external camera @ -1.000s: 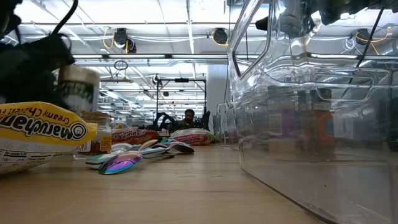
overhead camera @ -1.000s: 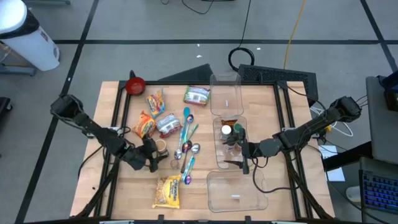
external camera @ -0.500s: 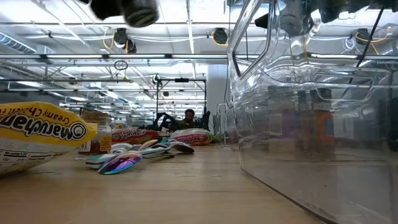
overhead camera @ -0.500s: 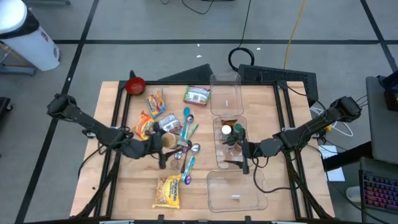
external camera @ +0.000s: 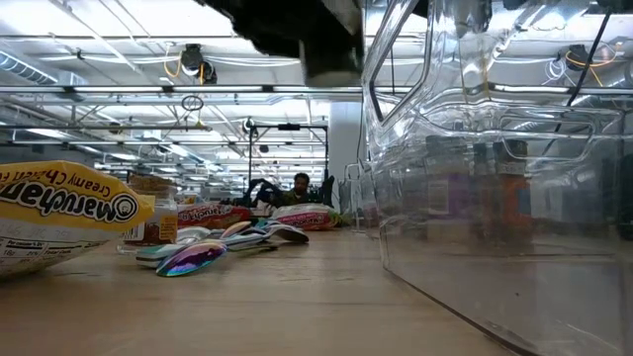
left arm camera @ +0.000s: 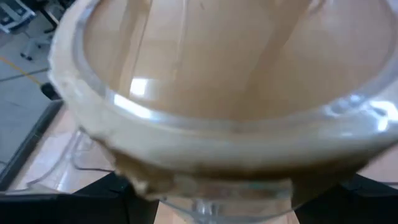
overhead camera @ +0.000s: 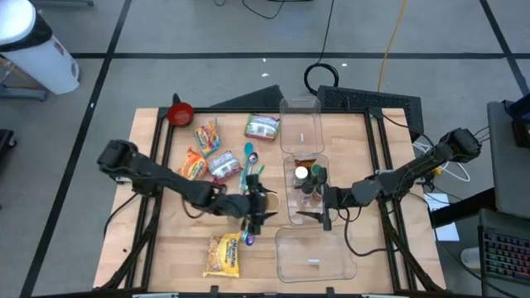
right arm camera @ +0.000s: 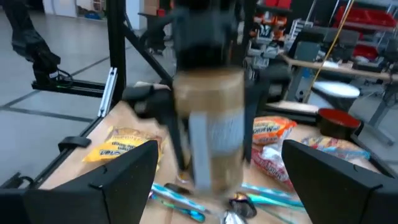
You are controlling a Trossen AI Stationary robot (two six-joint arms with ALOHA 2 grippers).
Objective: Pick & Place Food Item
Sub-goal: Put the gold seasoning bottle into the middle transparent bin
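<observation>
My left gripper [overhead camera: 257, 204] is shut on a tan jar [right arm camera: 208, 121] with a pale label and holds it upright, off the table, over the spoons [overhead camera: 248, 178]. In the left wrist view the jar [left arm camera: 217, 124] fills the picture. It hangs just left of the middle clear container [overhead camera: 292, 217], which holds several small jars [overhead camera: 303, 175]. My right gripper [overhead camera: 319, 217] stands open at that container's near right side, nothing between its fingers [right arm camera: 106, 186], facing the held jar. The low view shows the jar [external camera: 333, 61] blurred near the top.
A yellow ramen packet [overhead camera: 224, 255] lies at the front. Snack bags [overhead camera: 192, 165] and a red bowl [overhead camera: 180, 112] sit at the back left. Two more clear containers stand at the back [overhead camera: 300, 124] and the front [overhead camera: 313, 257].
My left gripper has lifted the jar from the table's front left and carried it right, over the spoons, up to the containers. The right arm has stayed put.
</observation>
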